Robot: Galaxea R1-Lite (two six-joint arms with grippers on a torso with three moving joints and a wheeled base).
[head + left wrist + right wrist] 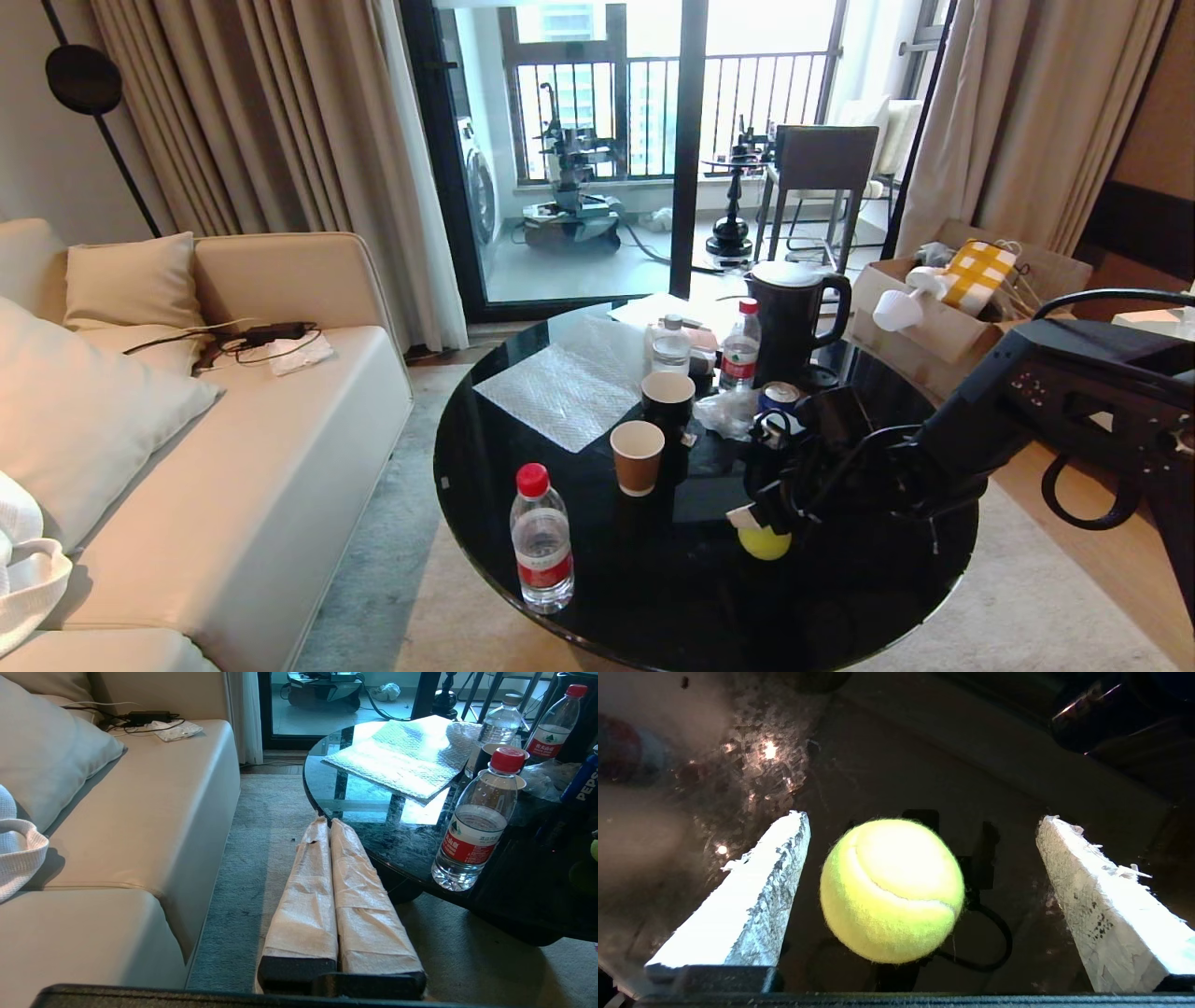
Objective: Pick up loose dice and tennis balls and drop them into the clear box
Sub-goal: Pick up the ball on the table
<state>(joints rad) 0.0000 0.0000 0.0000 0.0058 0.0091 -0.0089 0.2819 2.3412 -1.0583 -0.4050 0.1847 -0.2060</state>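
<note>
Right gripper (920, 816): mine, spread wide over the round black glass table (653, 597), holding nothing.
Fuzzy yellow-green tennis ball (892, 890): lies on the tabletop between my two paper-wrapped fingers (752, 891), touching neither; in the head view it (765, 543) sits near the table's front edge, just below my wrist.
Left gripper (327, 823): parked beside the table above the grey carpet (261, 858), wrapped fingers pressed together, empty.
Nearby: red-capped clear water bottle (541, 539), brown paper cup (637, 456).
</note>
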